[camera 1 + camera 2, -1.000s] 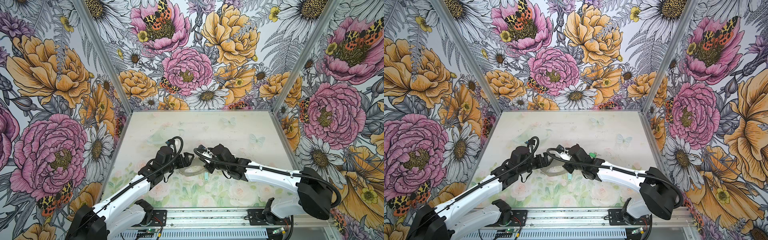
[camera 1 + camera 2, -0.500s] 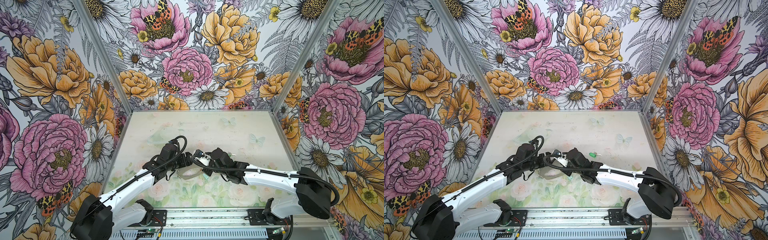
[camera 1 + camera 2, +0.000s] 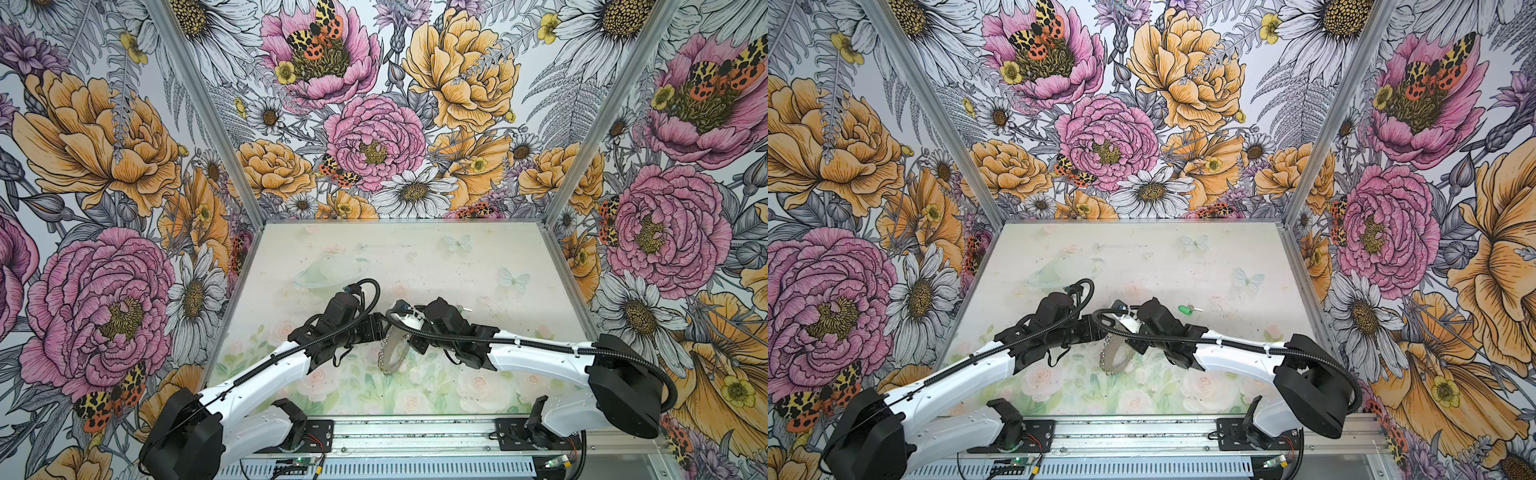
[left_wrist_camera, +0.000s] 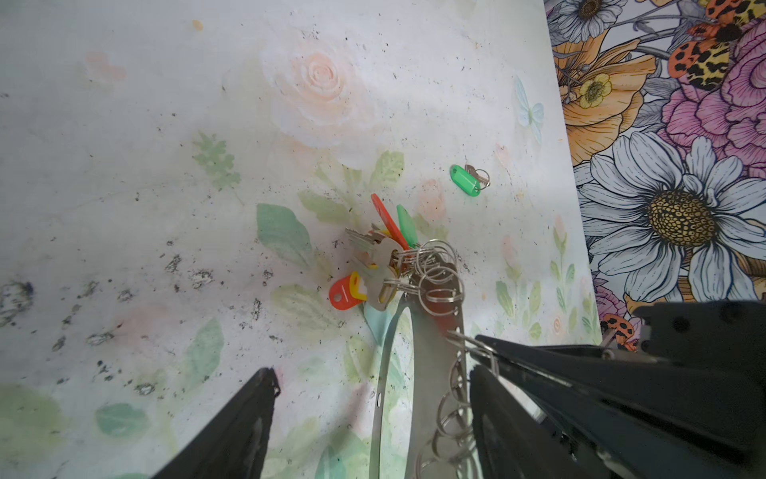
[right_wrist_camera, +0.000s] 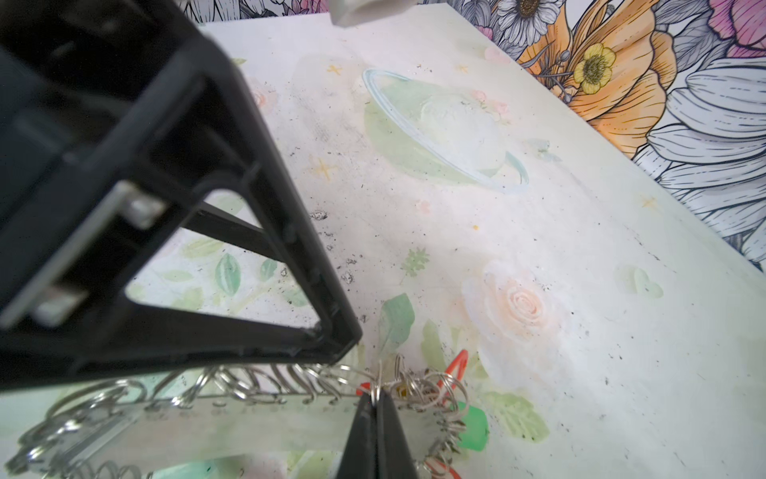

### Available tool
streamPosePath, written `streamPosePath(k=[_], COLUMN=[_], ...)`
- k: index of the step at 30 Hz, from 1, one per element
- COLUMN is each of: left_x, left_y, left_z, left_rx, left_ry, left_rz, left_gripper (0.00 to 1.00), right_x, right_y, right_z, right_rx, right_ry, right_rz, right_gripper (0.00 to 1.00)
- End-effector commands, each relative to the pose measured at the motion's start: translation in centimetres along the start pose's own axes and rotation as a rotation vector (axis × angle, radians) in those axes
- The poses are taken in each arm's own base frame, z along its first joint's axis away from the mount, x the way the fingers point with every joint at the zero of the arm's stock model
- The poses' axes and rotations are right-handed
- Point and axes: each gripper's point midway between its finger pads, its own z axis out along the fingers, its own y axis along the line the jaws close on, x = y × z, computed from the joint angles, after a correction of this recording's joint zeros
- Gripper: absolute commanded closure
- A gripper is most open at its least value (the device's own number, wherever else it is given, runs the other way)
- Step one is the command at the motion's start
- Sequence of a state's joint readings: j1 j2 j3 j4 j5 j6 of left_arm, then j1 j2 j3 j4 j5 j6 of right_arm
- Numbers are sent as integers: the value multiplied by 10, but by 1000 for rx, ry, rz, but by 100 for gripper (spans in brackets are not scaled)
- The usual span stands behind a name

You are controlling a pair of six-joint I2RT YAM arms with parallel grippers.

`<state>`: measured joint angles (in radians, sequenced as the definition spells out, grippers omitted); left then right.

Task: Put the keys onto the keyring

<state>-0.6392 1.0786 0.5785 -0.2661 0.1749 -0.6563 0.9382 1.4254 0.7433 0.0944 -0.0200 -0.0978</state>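
Note:
The keyring (image 4: 431,352) is a flat grey hoop fringed with small silver rings, held up on edge above the table; it also shows in both top views (image 3: 392,351) (image 3: 1115,353). My right gripper (image 5: 376,404) is shut on one small ring of its fringe. My left gripper (image 4: 373,373) is open, its fingers (image 4: 248,414) astride the hoop's band. Several keys (image 4: 373,257) with red, green and yellow tags hang bunched at the hoop's far end. One loose key with a green tag (image 4: 466,179) lies on the table beyond it, seen also in a top view (image 3: 1185,308).
The table (image 3: 415,257) has a pale floral print and flowered walls on three sides. Both arms meet at mid-table, left gripper (image 3: 380,328) facing right gripper (image 3: 409,338) closely. A metal rail (image 3: 415,432) runs along the front edge.
The right gripper has hardly moved, still holding the keyring, which now hangs more on edge. The left gripper has come in around the hoop and its jaws have narrowed.

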Motion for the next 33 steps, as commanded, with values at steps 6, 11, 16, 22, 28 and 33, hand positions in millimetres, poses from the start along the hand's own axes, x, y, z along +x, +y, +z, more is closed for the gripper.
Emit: streamPosePath(k=[6, 11, 16, 22, 28, 33], left_x=[-5, -13, -10, -6, 7, 9], left_y=[-27, -43, -54, -57, -58, -67], left_z=[-24, -40, -36, -28, -32, -40], left_rx=[160, 295, 329, 328, 349, 395], left_ry=[-196, -343, -323, -304, -304, -358], left_rz=[208, 275, 378, 497, 665, 813], left_gripper=[28, 41, 63, 60, 59, 55], right_x=[-26, -25, -24, -23, -22, -18], right_y=[10, 14, 20, 20, 20, 13], right_z=[-14, -18, -18, -19, -22, -29], right_rx=[-72, -100, -139, -153, -176, -180], right_ry=[-117, -130, -140, -140, -144, -125], right_rz=[2, -10, -10, -9, -23, -54], right_gripper=[100, 100, 100, 100, 100, 100])
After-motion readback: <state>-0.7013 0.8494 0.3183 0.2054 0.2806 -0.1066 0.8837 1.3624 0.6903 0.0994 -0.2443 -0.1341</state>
